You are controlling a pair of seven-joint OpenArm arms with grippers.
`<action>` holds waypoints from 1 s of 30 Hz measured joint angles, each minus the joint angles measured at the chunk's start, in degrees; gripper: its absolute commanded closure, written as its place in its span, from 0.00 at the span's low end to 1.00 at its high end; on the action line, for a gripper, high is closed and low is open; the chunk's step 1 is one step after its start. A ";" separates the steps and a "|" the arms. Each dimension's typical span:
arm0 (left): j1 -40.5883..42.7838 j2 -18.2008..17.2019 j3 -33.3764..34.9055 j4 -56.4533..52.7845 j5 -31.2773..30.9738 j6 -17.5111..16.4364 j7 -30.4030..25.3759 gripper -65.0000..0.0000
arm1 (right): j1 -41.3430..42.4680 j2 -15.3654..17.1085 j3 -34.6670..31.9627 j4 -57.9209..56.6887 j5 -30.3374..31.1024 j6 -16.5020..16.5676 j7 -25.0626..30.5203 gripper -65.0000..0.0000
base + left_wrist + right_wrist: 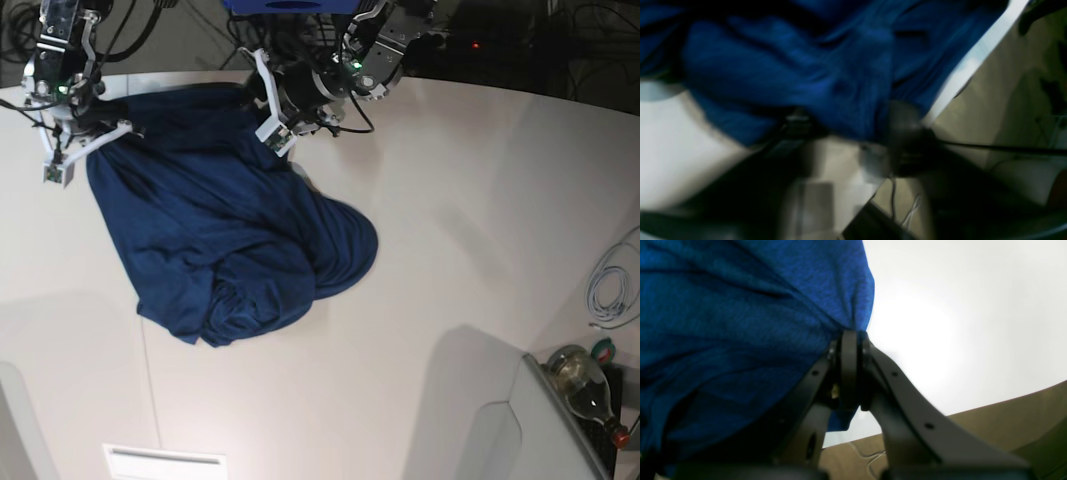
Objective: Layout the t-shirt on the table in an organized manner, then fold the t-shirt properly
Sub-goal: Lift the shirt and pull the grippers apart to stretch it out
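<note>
**Navy t-shirt bunched on bench, both tools at its top edge**

The t-shirt (225,245) lies on the white bench (460,220), upper-left part of the base view. Not spread flat: fabric is crumpled, with a rounded bulge toward the right and a folded lump at the lower end. Top edge is stretched between the 2 arms.

Right tool (853,336) sits at the base view's left, at the shirt's upper-left corner. Right wrist view shows its 2 black fingers (848,366) pressed together with a pinch of blue cloth (740,323) gathered right at the tips, so clamped on the t-shirt. White bench surface fills the area beyond the tips; a tan floor shows past the curved bench edge.

Left tool (272,105) is at the base view's top centre, over the shirt's upper edge, white finger pieces pointing down-left and touching or just above the fabric. Left wrist view is heavily motion-blurred: blue cloth (800,66) fills the upper half and dark tool parts sit below it, but whether its fingers are apart or together cannot be told, nor whether it grips cloth.

Off the bench at the right: a coiled white cable (612,285) and a glass bottle (585,385) with a red cap in the lower-right corner.
</note>
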 measured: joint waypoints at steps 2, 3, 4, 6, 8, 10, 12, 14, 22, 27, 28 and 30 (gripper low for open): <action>-0.74 -0.33 0.20 0.00 -0.31 -0.17 0.17 1.00 | -0.50 0.11 -0.02 0.26 0.04 0.59 0.02 1.00; -1.53 -0.76 0.20 0.00 -0.26 -0.20 0.22 1.00 | -0.83 -0.04 -0.02 0.57 -0.24 2.36 -0.17 1.00; -2.43 -1.46 0.35 0.09 -0.26 -0.20 0.24 1.00 | -1.01 -0.20 -0.02 0.87 -0.26 3.78 -0.50 1.00; -3.17 -3.43 0.15 2.56 0.07 0.07 0.50 1.00 | -0.92 -0.35 -0.04 2.14 -0.22 5.81 -0.83 1.00; -2.75 -5.95 -0.24 8.35 0.04 0.42 1.07 1.00 | -0.57 -0.22 -0.22 5.07 -0.37 7.08 -0.50 1.00; -2.40 -8.52 -0.11 15.19 -0.50 -0.09 2.23 1.00 | -0.50 0.31 -0.33 8.96 -0.09 7.98 -0.24 1.00; -2.80 -9.97 -0.37 21.03 -0.63 -0.70 5.84 1.00 | -0.37 1.95 -0.39 11.85 0.07 8.90 -0.42 1.00; -3.21 -10.29 -2.62 26.01 -0.39 -0.55 8.13 1.00 | 0.96 3.10 -0.13 13.94 -0.44 8.87 -0.90 1.00; -12.22 -10.12 -5.31 32.57 -0.28 -0.61 12.11 1.00 | 9.64 7.98 -5.44 19.19 0.07 9.73 -0.70 1.00; -18.03 -9.66 -5.57 32.24 -0.74 -0.09 12.00 1.00 | 14.78 9.31 -6.08 19.21 0.17 9.79 -1.11 1.00; -19.19 -9.33 -5.68 31.85 -0.92 1.66 12.09 1.00 | 15.96 9.64 -6.01 19.21 0.11 9.79 -1.14 1.00; -20.68 -7.54 -6.32 31.45 -0.46 5.27 12.00 1.00 | 17.68 10.91 -6.01 19.32 0.37 9.73 -0.66 1.00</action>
